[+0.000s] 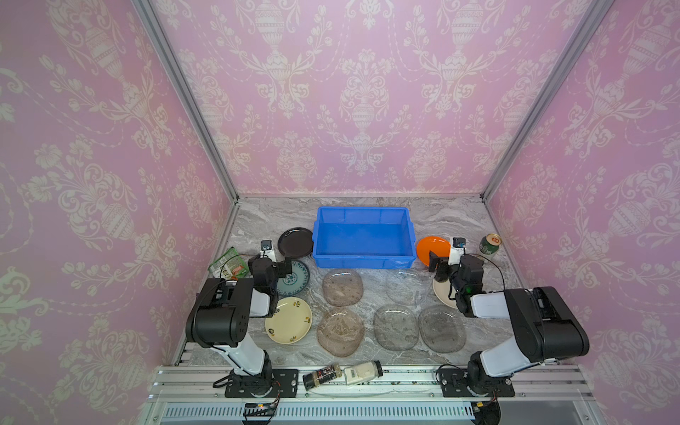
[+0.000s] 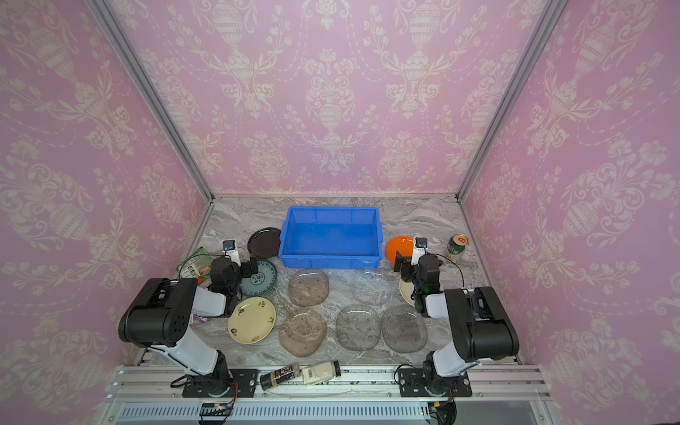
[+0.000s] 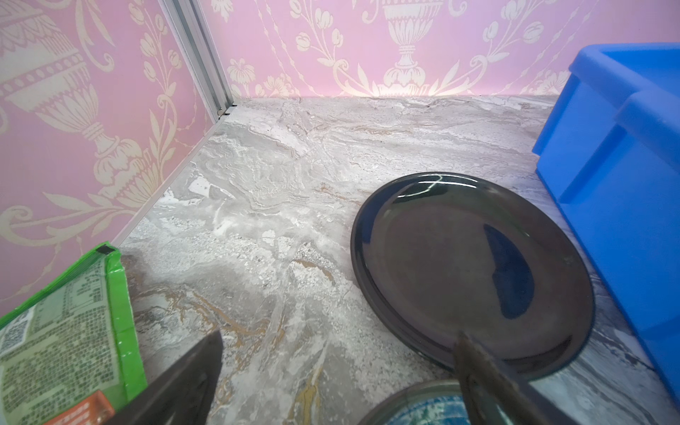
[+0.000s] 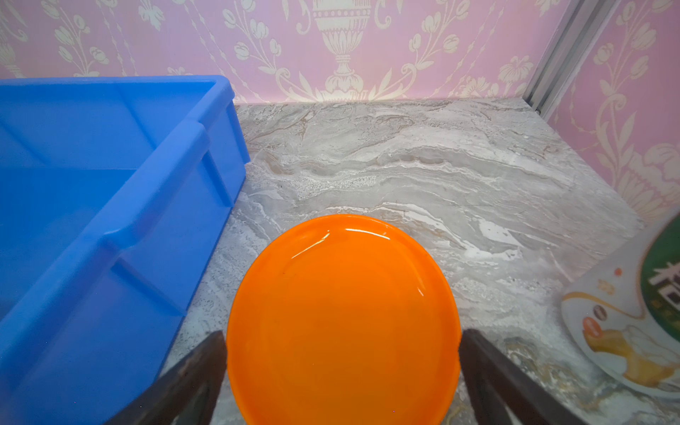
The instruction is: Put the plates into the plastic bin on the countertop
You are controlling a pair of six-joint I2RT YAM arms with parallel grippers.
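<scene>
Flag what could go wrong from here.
The open right gripper hovers over the flat orange plate; its thin rim may slip from the grasp.
The green can stands close by; a swing could topple it.
The black plate lies right beside the plastic bin; the left gripper may snag the bin's rim when lifting it.

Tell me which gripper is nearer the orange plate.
Right. The right gripper hovers at the orange plate; the left gripper sits left of the blue bin, beside the black plate.

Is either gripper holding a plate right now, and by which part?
Nothing is held: the left gripper and the right gripper both stand open.
</scene>
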